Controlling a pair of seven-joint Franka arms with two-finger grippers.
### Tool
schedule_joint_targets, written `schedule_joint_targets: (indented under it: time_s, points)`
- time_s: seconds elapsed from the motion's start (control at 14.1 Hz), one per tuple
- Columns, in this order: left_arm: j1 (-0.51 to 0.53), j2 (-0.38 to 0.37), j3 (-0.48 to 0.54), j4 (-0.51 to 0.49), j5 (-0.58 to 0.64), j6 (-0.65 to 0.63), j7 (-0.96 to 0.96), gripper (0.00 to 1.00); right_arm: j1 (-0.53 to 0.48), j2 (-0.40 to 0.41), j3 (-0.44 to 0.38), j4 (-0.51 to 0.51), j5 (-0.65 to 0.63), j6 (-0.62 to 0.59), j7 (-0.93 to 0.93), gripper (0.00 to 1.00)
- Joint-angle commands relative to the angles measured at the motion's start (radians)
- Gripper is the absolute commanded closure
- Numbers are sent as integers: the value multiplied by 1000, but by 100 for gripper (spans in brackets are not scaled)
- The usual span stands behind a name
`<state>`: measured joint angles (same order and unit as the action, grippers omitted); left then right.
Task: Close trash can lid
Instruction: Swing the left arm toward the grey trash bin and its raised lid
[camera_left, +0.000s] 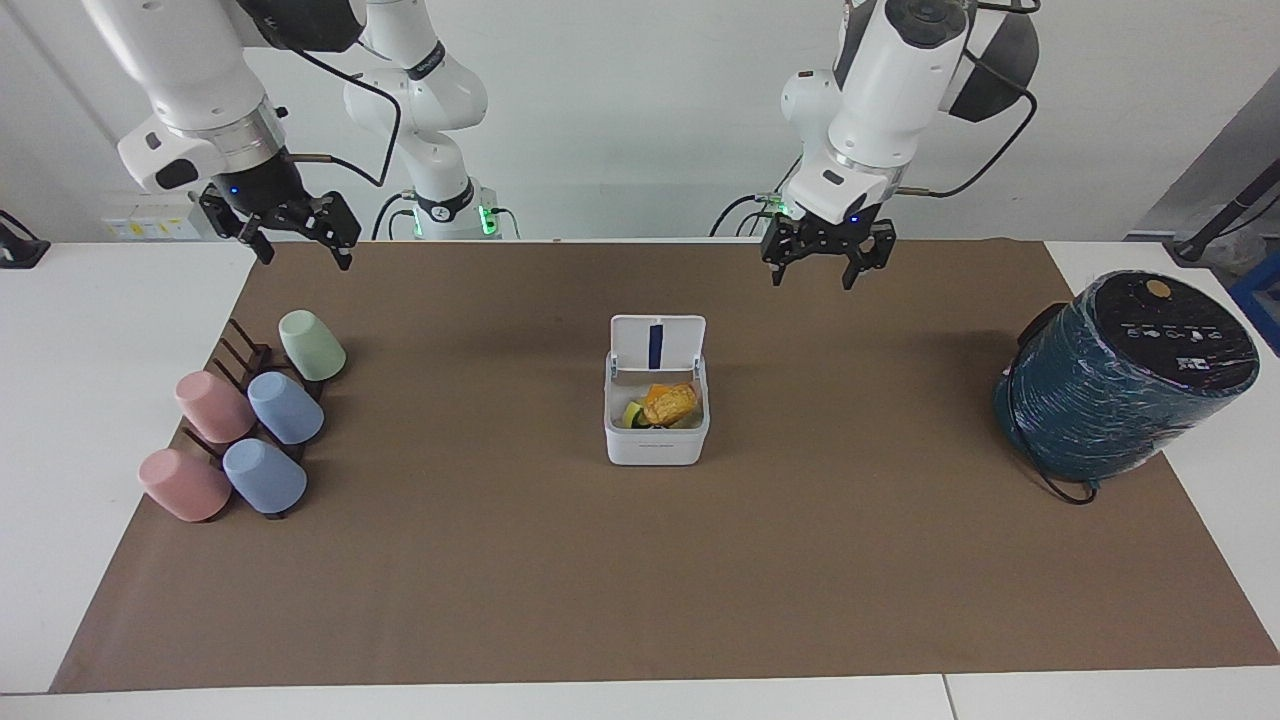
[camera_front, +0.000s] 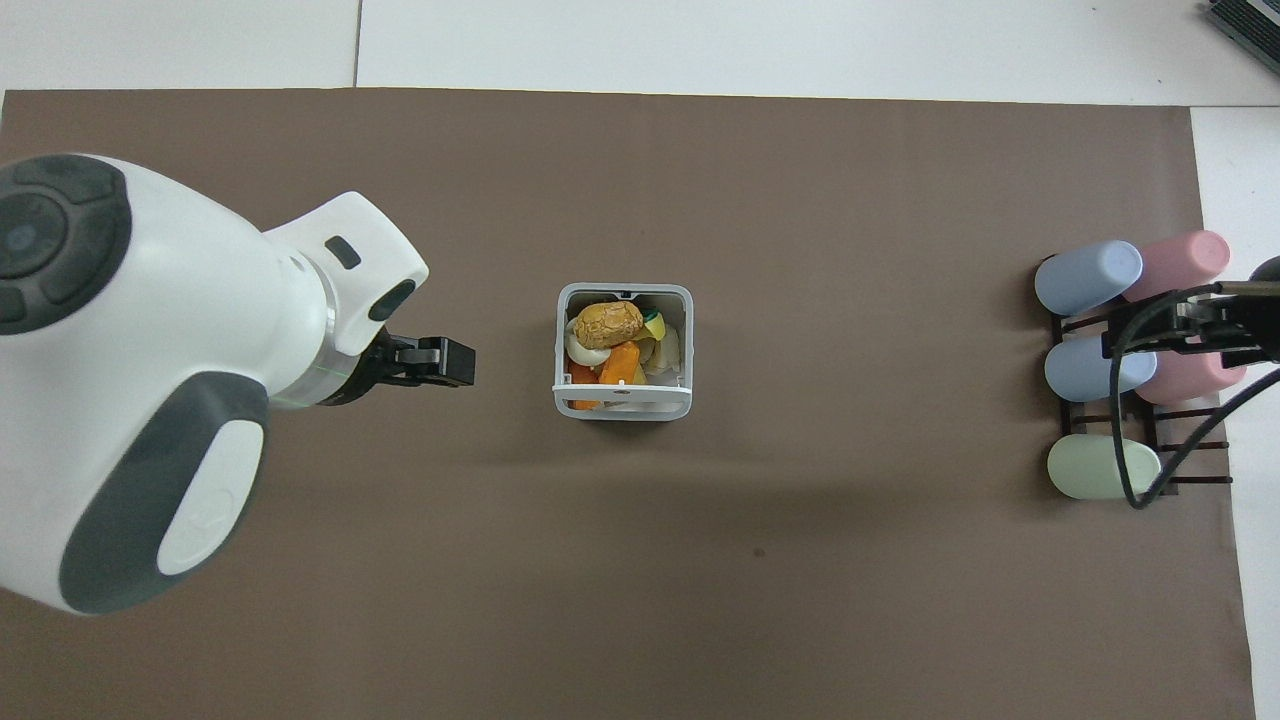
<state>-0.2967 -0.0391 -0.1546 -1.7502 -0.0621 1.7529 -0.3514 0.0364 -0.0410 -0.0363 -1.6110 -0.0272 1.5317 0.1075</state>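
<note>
The brown mat (camera_left: 640, 560) is seen covering most of the white table. At its centre the trash can (camera_left: 655, 440) is found, its lid (camera_left: 657, 344) raised upright. Upper right of centre, the left gripper (camera_left: 811, 274) is held spread open, empty; upper left, the right gripper (camera_left: 305, 252) is likewise parted, empty.

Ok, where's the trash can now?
The trash can sits mid-mat, lid upright on its robot-facing edge, between the cup rack and the teal cylinder.
</note>
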Motion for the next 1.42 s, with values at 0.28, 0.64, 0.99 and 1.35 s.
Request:
schedule_joint_targets:
  time_s: [0.28, 0.64, 0.99, 1.35]
  points:
    - [-171, -71, 18, -201, -38, 220, -262, 58, -1, -17, 0, -15, 4, -4, -29, 0]
    - [-245, -39, 18, -239, -41, 339, -334, 81, -1, -17, 0, -15, 4, -4, -29, 0]
    - [-259, 4, 18, -241, -41, 445, -383, 99, -1, -17, 0, -15, 4, -4, -29, 0]
    - [-259, 59, 18, -239, -41, 578, -412, 100, -1, -17, 0, -15, 4, -4, -29, 0]
